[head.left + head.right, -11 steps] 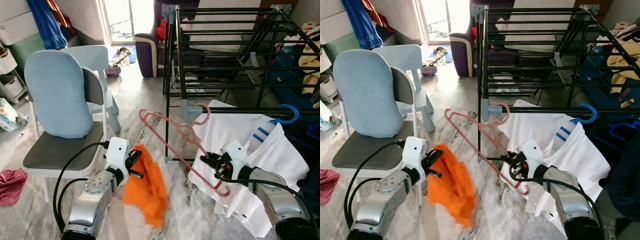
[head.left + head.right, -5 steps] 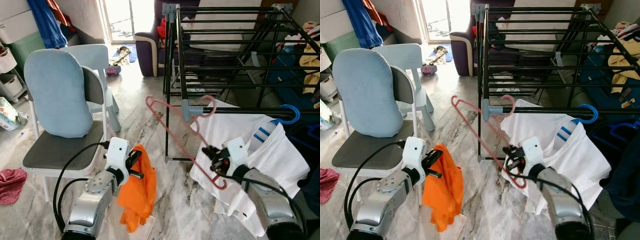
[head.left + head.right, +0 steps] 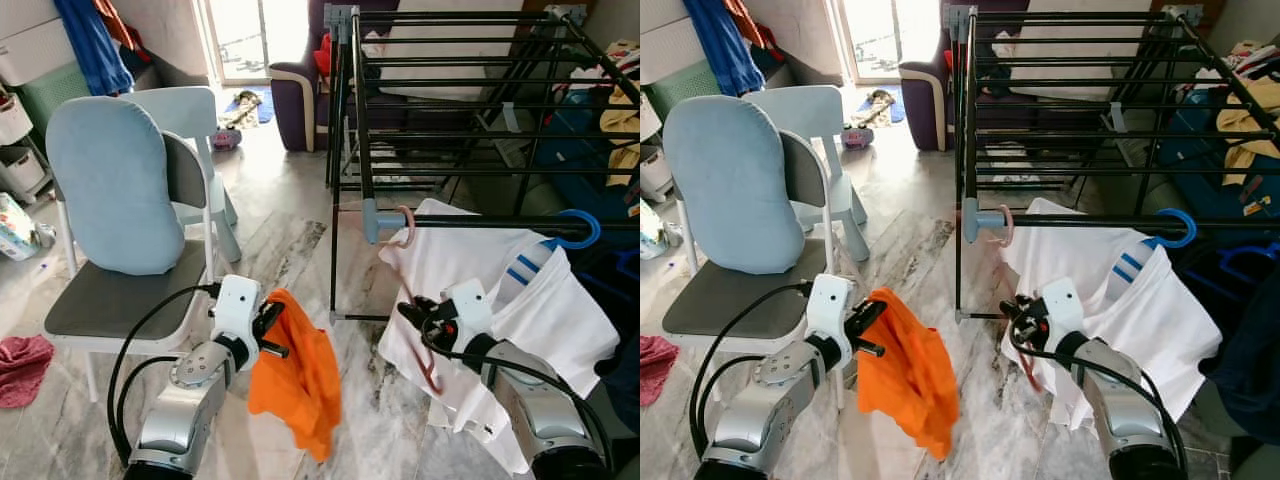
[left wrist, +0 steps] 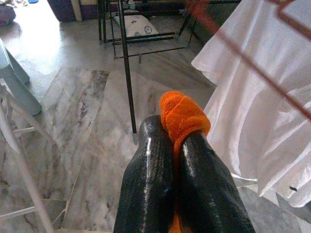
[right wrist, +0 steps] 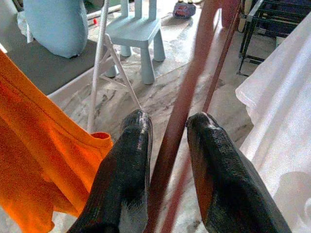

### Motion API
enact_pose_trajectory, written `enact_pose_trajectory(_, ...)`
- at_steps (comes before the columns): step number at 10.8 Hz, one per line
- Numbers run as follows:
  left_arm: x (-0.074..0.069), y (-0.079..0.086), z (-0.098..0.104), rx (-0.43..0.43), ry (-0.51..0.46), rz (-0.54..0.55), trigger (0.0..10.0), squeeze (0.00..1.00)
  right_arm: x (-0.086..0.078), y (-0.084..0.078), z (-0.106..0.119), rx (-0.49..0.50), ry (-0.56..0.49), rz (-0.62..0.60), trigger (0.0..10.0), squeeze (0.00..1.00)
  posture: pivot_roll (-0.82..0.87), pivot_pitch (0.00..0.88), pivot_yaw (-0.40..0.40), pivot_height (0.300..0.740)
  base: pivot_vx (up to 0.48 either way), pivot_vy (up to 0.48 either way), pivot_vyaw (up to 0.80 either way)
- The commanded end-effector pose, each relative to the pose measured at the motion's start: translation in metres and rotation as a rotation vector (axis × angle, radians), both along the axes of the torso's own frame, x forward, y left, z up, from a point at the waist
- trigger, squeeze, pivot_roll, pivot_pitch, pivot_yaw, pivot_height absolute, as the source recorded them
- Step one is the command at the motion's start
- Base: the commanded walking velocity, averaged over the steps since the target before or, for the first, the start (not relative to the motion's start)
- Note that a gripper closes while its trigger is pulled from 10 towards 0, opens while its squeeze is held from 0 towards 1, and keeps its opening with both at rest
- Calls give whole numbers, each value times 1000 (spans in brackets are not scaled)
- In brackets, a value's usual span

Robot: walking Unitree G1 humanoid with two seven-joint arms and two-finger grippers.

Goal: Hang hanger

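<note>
The pink hanger (image 3: 418,320) is seen with its hook over the drying rack's front rail (image 3: 500,222), its body hanging down to the right claw (image 3: 418,317) at six o'clock, fingers narrowly set around it. The left claw (image 3: 268,322) is clamped on an orange cloth (image 3: 300,380). No writing can be read.
</note>
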State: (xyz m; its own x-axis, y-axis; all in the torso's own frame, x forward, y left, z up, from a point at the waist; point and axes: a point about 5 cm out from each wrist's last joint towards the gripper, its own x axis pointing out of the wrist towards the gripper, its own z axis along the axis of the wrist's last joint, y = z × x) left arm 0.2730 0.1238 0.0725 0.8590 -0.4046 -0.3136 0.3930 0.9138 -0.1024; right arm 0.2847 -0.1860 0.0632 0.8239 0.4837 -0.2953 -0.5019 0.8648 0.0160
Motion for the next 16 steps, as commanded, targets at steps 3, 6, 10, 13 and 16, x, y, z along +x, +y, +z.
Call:
enact_pose_trajectory(3,1,0,6,11,-25,-6,10000,0,5,-2,6,-19,-10,11,10000,820,-117,4,7,740,0,0,0)
enact_pose_trajectory(6,1,-2,5,12,-19,-16,10000,0,17,-5,8,-76,10,34,10000,0,-120,9,6,740,0,0,0)
enact_pose_trajectory(10,-1,-5,5,12,-11,-18,10000,0,24,5,7,-90,52,151,10000,0,-118,13,-5,740,0,0,0)
enact_pose_trajectory(13,-2,-6,3,11,-1,-24,10000,0,22,-2,4,-100,79,159,0,0,-123,15,-8,740,0,0,0)
enact_pose_trajectory(16,-2,-7,2,14,1,-27,10000,0,23,-5,2,-109,78,127,0,0,-123,15,-6,740,0,0,0)
